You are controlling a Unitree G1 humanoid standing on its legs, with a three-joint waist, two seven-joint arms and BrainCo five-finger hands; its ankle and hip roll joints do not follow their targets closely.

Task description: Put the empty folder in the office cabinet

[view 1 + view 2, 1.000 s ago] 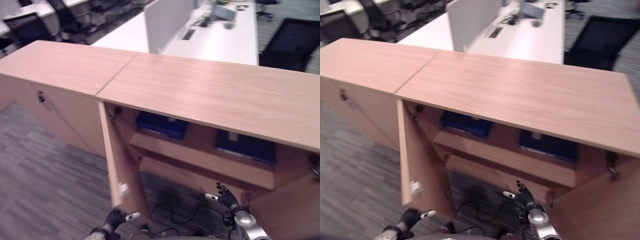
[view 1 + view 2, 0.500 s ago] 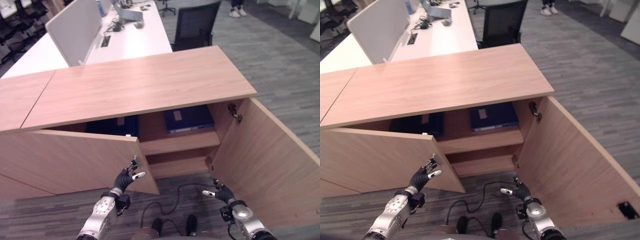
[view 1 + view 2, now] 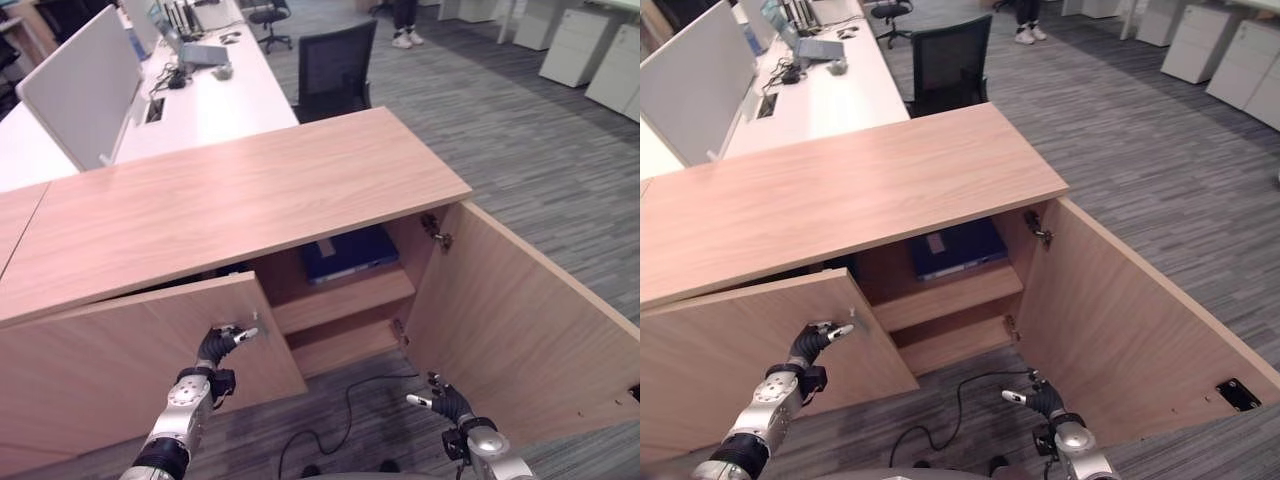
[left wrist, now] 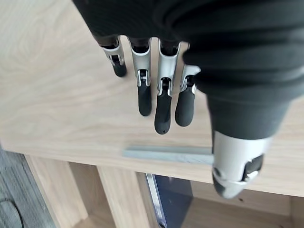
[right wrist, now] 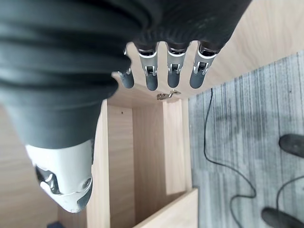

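With both doors swung out, the office cabinet stands open on grey carpet. Left door hangs partly open, its face toward the robot. Right door is swung wide, inner face showing, hinge visible at the top corner.

Folder: dark blue, lying flat on the upper shelf, toward the right side of the compartment, under the cabinet top. A pale label sits on its cover. A second, lower shelf shows below it. The left wrist view catches the folder's edge inside, past the door's rim.

Left hand: raised at the left door, near its free edge and close to the small metal handle. Fingers extended and loose, gripping nothing; whether the tips touch the door face, cannot tell.

Right hand: low, in front of the right door, just off its inner face. Fingers straight and relaxed, empty.

Behind the cabinet: a long white desk with a grey divider panel, a laptop and small clutter. Black office chair at the desk's side. White drawer units at far right. A person's legs and shoes stand at the back.
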